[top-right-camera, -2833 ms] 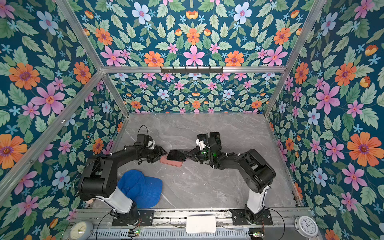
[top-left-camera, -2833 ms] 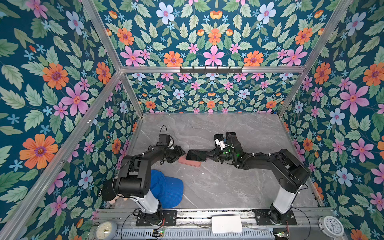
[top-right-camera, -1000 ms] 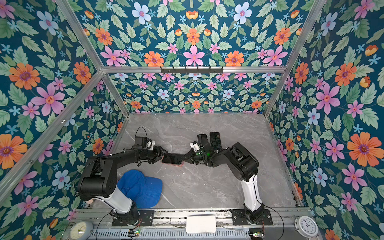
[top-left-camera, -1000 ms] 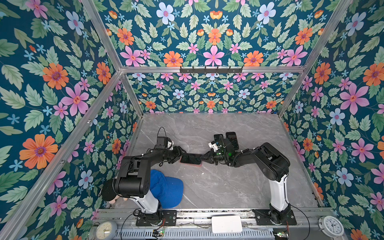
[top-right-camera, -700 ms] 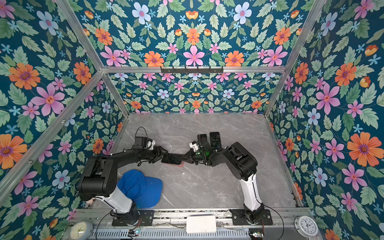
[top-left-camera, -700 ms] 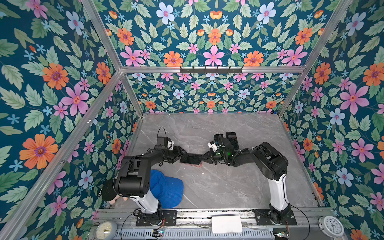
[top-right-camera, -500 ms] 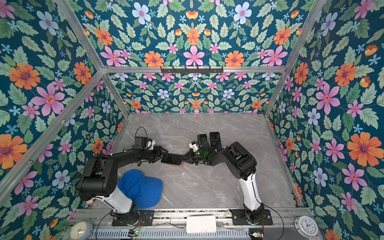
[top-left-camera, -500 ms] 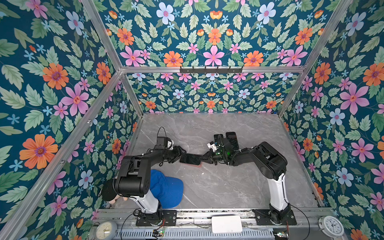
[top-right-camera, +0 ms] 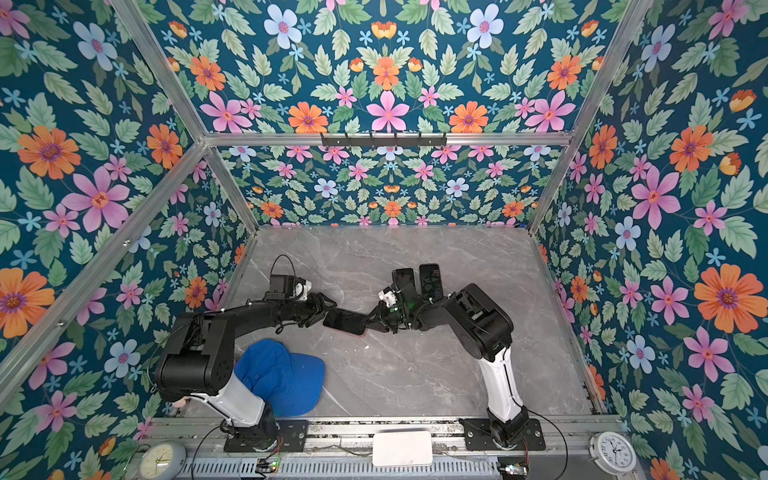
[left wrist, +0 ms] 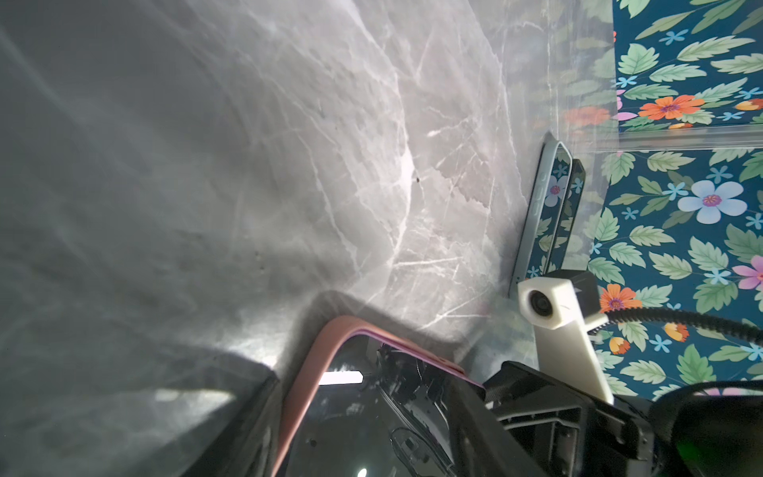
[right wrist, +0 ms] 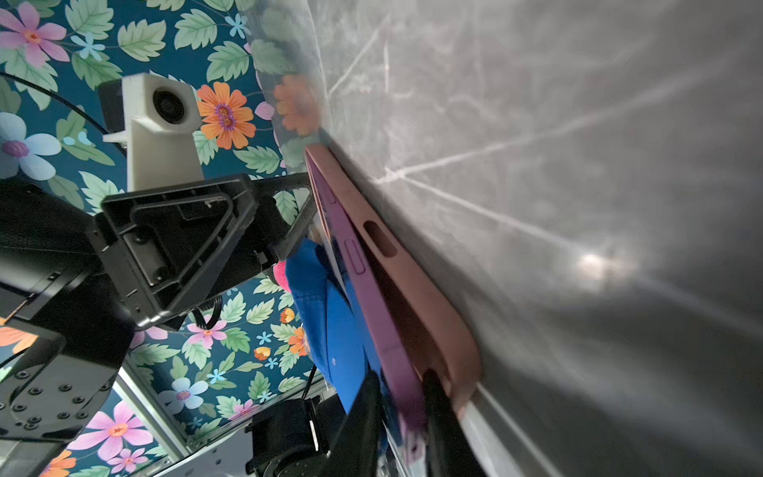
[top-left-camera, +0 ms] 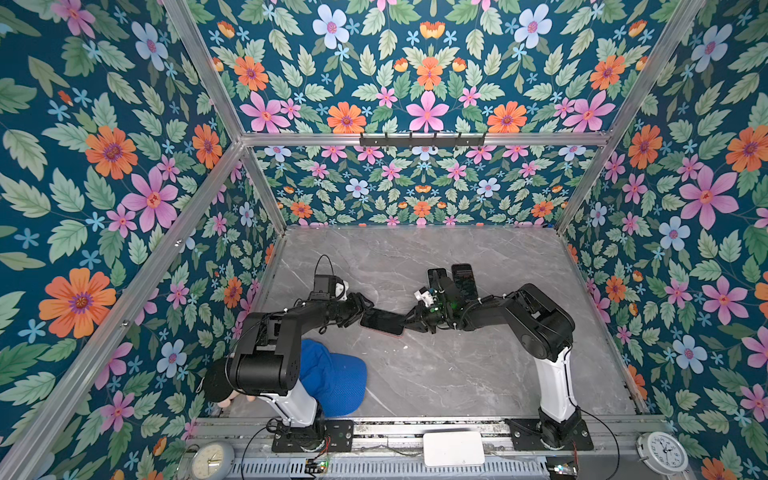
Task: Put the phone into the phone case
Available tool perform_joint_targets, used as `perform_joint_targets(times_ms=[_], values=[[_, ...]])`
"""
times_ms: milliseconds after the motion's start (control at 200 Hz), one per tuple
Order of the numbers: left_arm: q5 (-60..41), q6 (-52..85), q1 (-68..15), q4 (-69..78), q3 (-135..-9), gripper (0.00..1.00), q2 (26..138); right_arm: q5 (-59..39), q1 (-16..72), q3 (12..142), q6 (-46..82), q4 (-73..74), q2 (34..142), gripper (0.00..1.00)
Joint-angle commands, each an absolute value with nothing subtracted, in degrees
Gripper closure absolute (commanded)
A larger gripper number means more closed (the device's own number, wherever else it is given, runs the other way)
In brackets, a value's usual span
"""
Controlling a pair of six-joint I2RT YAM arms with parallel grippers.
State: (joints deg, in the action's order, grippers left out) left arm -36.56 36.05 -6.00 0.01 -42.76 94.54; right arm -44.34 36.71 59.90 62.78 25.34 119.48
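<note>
The phone [top-left-camera: 382, 321] lay screen up in the middle of the grey marbled table [top-left-camera: 415, 257], between the two arms, and was partly in the pink phone case [right wrist: 433, 330]. In the right wrist view its purple edge met the case at the left end and stood clear of it at the right end, so that end was not seated. A side button on the phone and an oval cut-out in the case wall showed there.

The left gripper [top-left-camera: 360, 309] was at the left end, with one finger [right wrist: 289, 223] pressed against the case and the jaws clasping the case across its width. The right gripper [top-left-camera: 409, 320] was at the right end. Its fingers [right wrist: 437, 413] stood slightly apart on either side of the phone's raised edge, with a thin gap on the screen side.

Two more dark phones [top-left-camera: 436, 276] [top-left-camera: 462, 276] lay side by side just beyond the right gripper. A blue cap [top-left-camera: 332, 374] sat by the left arm's base. On the near rail were a white box [top-left-camera: 453, 448] and two clocks [top-left-camera: 212, 459] [top-left-camera: 660, 453]. The clock dials were too small to read, and any lettering on the phones was too small to make out.
</note>
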Motion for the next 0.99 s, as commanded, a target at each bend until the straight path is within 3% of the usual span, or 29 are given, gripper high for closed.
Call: perform_joint_targets(times_ms=[0, 730, 990], values=[[-35.58, 36.67, -6.02, -4.48, -42.31, 0.34, 94.58, -42.88, 36.99, 60.28, 61.75, 21.52, 118.99, 0.76], [-30.54, 33.79, -5.36, -10.29, -42.51, 0.32, 91.2, -34.61, 38.58, 66.97, 52.91, -6.73, 110.79, 0.55], [-33.25, 33.59, -6.41, -10.17, -40.92, 0.32, 89.43, -27.47, 41.57, 66.44, 48.6, -13.12, 107.75, 0.62]])
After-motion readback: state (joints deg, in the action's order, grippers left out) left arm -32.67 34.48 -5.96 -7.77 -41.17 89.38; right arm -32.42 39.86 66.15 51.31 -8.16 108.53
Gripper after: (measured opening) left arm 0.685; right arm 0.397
